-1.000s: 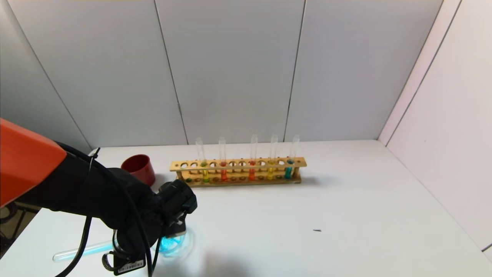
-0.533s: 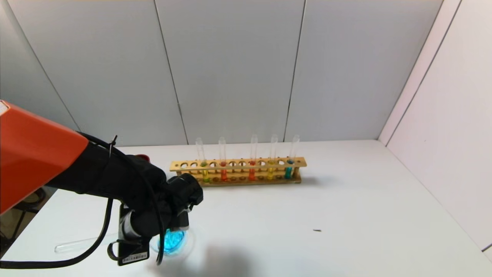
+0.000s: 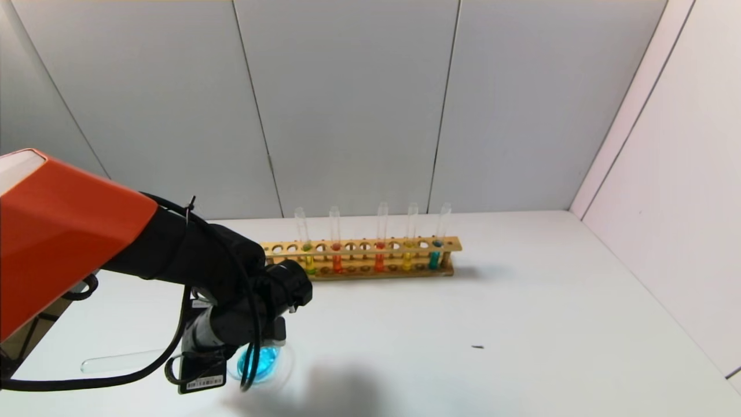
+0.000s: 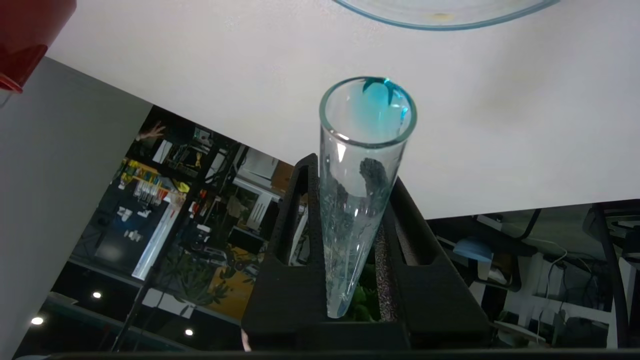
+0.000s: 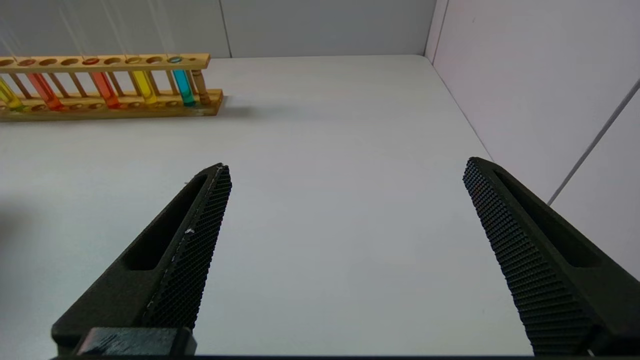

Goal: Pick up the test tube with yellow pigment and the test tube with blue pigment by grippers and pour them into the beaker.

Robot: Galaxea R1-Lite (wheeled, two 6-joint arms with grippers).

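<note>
A white table (image 3: 521,324) stood before grey wall panels. The left gripper (image 4: 350,210) hung low over the near left part of the table, its two black fingers (image 4: 295,235) clamped on a clear glass test tube (image 4: 357,200). The tube was nearly drained, with only a smear of cyan-blue liquid at its open mouth. In the head view the tube lay close to level, its rounded end (image 3: 95,364) reaching toward the table's left edge. The beaker (image 3: 263,362) sat directly under the wrist, holding cyan-blue liquid. A white sticker with a barcode (image 3: 204,382) hung from the wrist; its print was too small to read.

Farther back stood a wooden rack (image 3: 359,258) holding five upright tubes: the test tube with yellow pigment (image 3: 308,255) at its left, two with red-orange liquid, one with golden yellow, and the test tube with blue pigment (image 3: 435,250) at its right end.

The right gripper (image 5: 345,220) hung over bare table on the right, its fingers spread wide and holding nothing. A dark-red cup (image 4: 25,35) showed in the left wrist view.
</note>
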